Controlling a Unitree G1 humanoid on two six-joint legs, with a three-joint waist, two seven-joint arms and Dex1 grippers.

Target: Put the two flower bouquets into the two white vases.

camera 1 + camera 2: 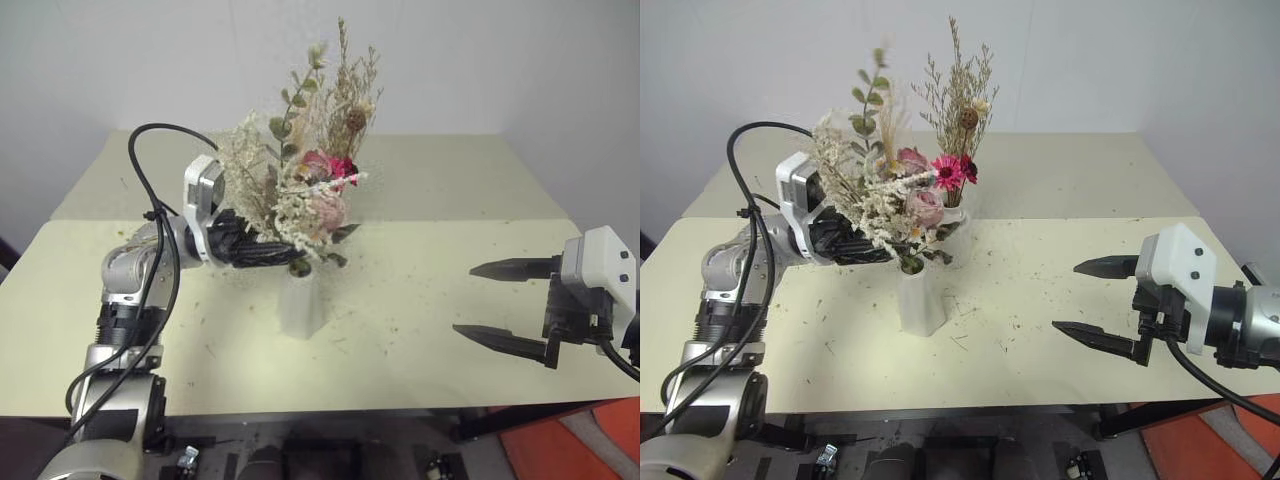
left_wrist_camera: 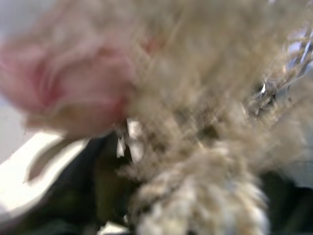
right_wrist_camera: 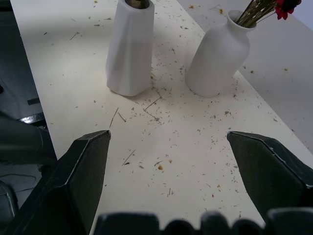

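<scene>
1. Left gripper [image 1: 855, 245] fingertips buried in the fuller bouquet [image 1: 895, 200]; jaw gap unreadable.
2. Rounded vase [image 3: 217, 56]: hidden behind blooms at head-view centre.
3. Left wrist view: blurred cream sprays, pink rose [image 2: 63, 83].
4. Tapered vase [image 3: 129, 46] mouth cut off at frame top.

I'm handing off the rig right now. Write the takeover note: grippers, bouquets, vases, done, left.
Left gripper: at the fuller cream-and-pink-rose bouquet; grip unclear.
Right gripper: open, empty, above the beige table.
That bouquet stands in the tapered white ceramic vase. The wispy beige bouquet with the bright pink daisy is in the rounded narrow-necked white vase.
Done: both bouquets placed.
Left: back the left arm away.
</scene>
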